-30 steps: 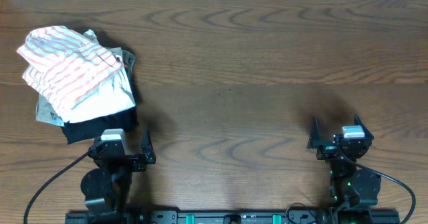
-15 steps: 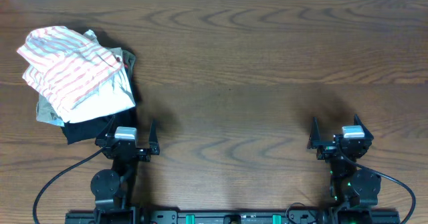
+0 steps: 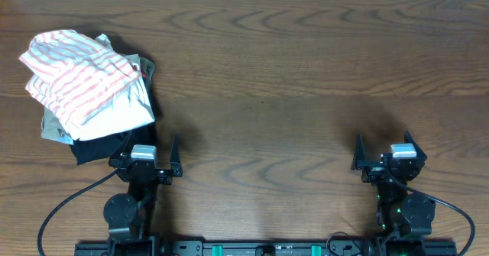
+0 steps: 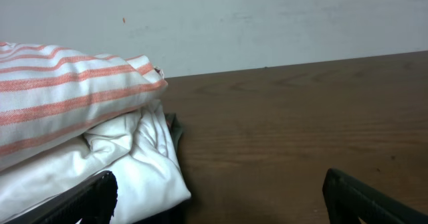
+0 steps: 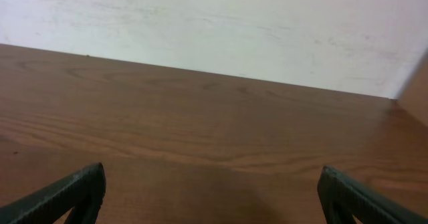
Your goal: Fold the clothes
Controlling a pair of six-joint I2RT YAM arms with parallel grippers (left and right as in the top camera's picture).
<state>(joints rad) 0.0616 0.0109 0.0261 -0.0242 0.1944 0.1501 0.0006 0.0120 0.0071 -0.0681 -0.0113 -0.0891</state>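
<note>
At the far left of the tabletop, we recorded one heap of garments. Uppermost lay the striped shirt, white with thin salmon-orange bands, crumpled and unfolded. Beneath it was a plain white garment, bulging out on the side toward the tabletop's middle. A grey-blue garment showed at the heap's outer left edge, and a black garment lay lowest, along the near edge. The left tool stood just beside that near edge with its jaws spread wide and nothing between them; we could not tell whether a finger touched the black cloth. The right tool stood well apart over bare wood at the near right, likewise spread wide and holding nothing.
</note>
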